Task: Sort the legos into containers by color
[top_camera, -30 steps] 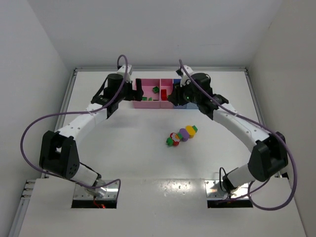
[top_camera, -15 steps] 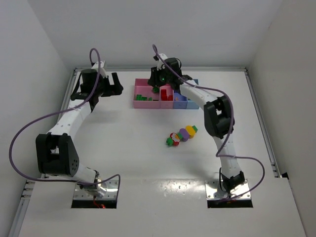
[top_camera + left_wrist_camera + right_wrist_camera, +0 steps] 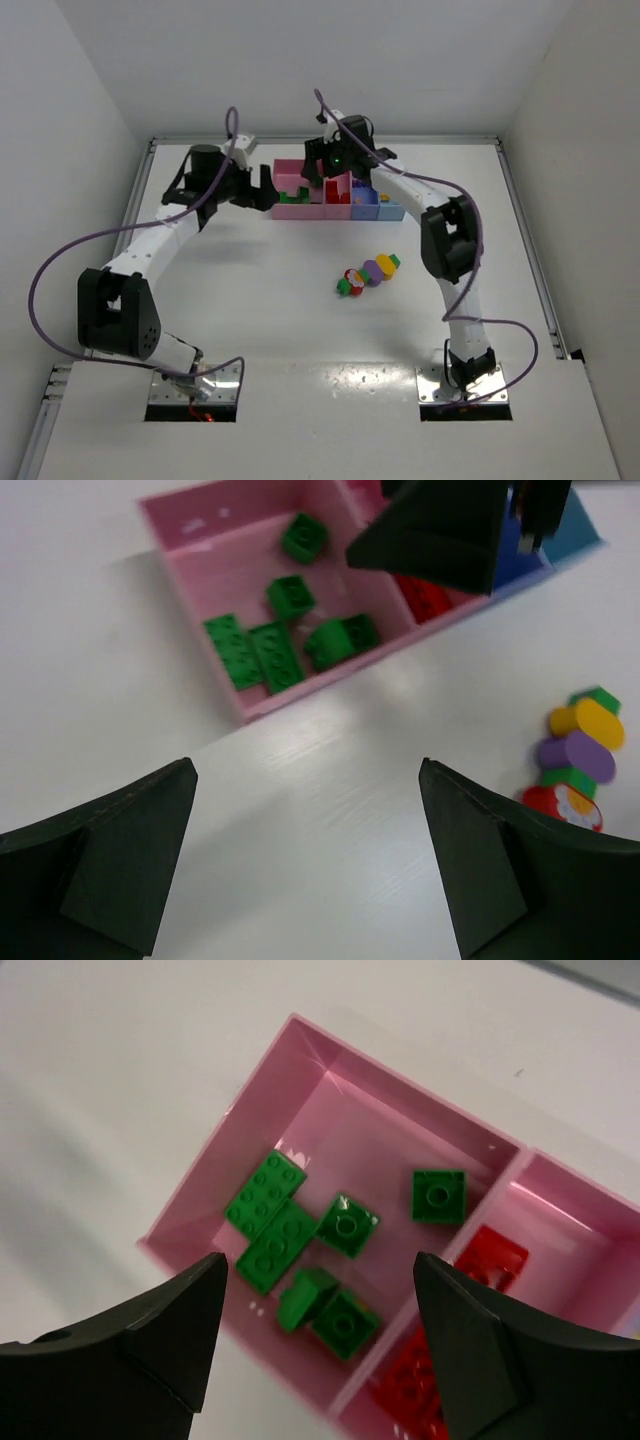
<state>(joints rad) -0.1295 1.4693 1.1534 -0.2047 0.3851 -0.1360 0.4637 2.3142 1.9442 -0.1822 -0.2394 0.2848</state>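
Right gripper (image 3: 318, 1265): jaws apart, empty, over wide pink bin (image 3: 360, 1150) of green legos (image 3: 270, 1222). Left gripper (image 3: 307, 780): apart, empty.

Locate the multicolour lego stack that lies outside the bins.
Top view: the stack lies on the table, right of centre, on the near side of the bin row and apart from it.

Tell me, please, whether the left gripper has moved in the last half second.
Yes: the left gripper has swung right, up to the left end of the wide pink bin.
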